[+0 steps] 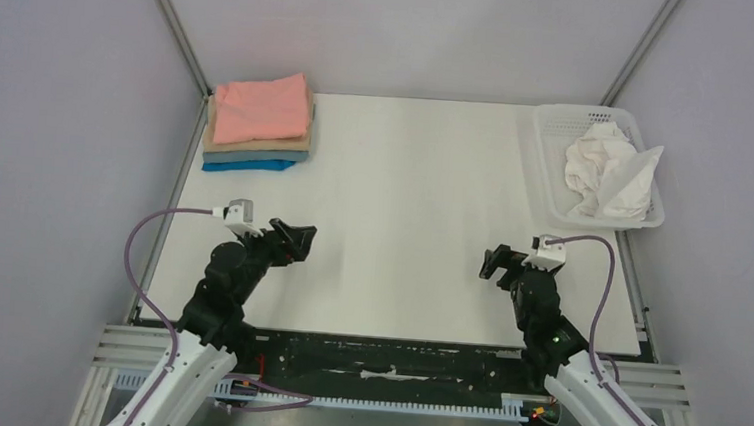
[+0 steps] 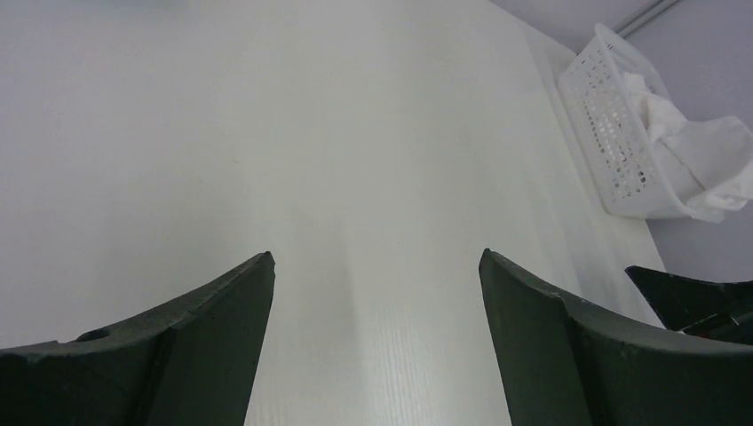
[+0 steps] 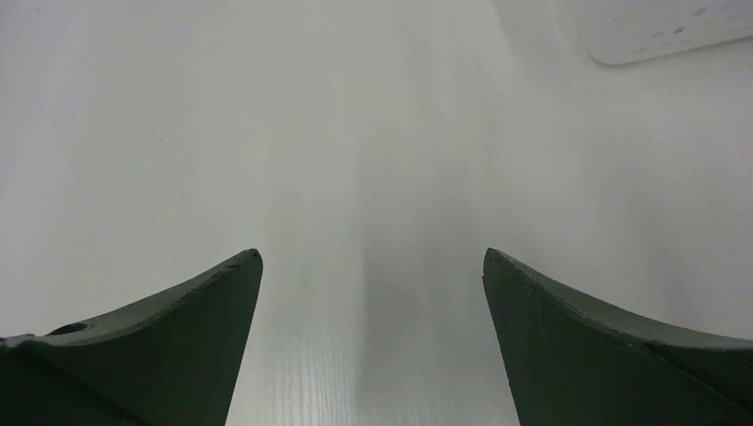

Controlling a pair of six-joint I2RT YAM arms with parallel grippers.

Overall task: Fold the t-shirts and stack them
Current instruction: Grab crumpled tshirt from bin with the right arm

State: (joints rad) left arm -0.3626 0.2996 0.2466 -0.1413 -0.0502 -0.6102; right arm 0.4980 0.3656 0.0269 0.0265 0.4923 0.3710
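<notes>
A stack of folded t-shirts sits at the table's far left corner: salmon pink (image 1: 260, 108) on top, then tan (image 1: 257, 149), grey-blue and bright blue (image 1: 248, 165) beneath. A crumpled white t-shirt (image 1: 608, 172) lies in the white mesh basket (image 1: 555, 165) at the far right; it also shows in the left wrist view (image 2: 693, 146). My left gripper (image 1: 303, 238) is open and empty over bare table at the near left (image 2: 376, 259). My right gripper (image 1: 492, 263) is open and empty at the near right (image 3: 373, 256). Both are far from any shirt.
The white table (image 1: 403, 215) spans between the arms. Grey walls with metal corner posts enclose the back and sides. A black rail runs along the near edge (image 1: 393, 359). The basket's corner shows in the right wrist view (image 3: 657, 31).
</notes>
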